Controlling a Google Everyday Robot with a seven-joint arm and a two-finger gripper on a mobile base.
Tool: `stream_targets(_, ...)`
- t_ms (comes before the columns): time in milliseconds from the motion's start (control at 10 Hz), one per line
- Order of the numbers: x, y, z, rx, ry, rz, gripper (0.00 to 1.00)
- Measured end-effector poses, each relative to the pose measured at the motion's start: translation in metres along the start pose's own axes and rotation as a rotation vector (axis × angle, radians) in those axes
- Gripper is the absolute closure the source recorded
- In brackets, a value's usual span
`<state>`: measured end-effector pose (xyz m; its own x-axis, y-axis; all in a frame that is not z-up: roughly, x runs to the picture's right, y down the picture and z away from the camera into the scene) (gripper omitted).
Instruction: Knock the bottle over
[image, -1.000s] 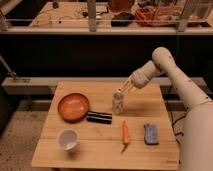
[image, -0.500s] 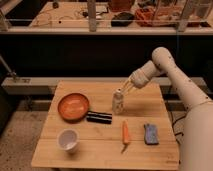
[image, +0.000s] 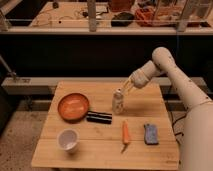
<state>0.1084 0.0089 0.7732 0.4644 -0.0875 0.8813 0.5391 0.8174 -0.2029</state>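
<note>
Near the front left corner of the pale wooden bench (image: 100, 150) stands a white cup (image: 68, 140), behind it a round orange bowl (image: 73, 106). A flat black bar (image: 99, 117) lies mid-bench. The beige, translucent bottle (image: 118, 101) stands upright beside it, the gripper (image: 125, 91) at its cap; whether the jaws are open cannot be told. An orange carrot (image: 125, 134) and a blue sponge (image: 151, 134) lie toward the front right corner.

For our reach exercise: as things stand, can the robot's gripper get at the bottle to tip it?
Probably yes: the gripper is right at the top of the upright bottle, with nothing between them.
</note>
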Motion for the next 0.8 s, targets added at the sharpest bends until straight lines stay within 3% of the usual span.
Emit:
stream_targets(100,0.0,0.0,0.0,-0.001,0.0,0.0,0.94)
stream_targets(400,0.004,0.003,0.011,-0.011,0.014,-0.016,1.0)
stream_targets(800,0.003,-0.01,0.017,-0.031,0.037,-0.045,1.0)
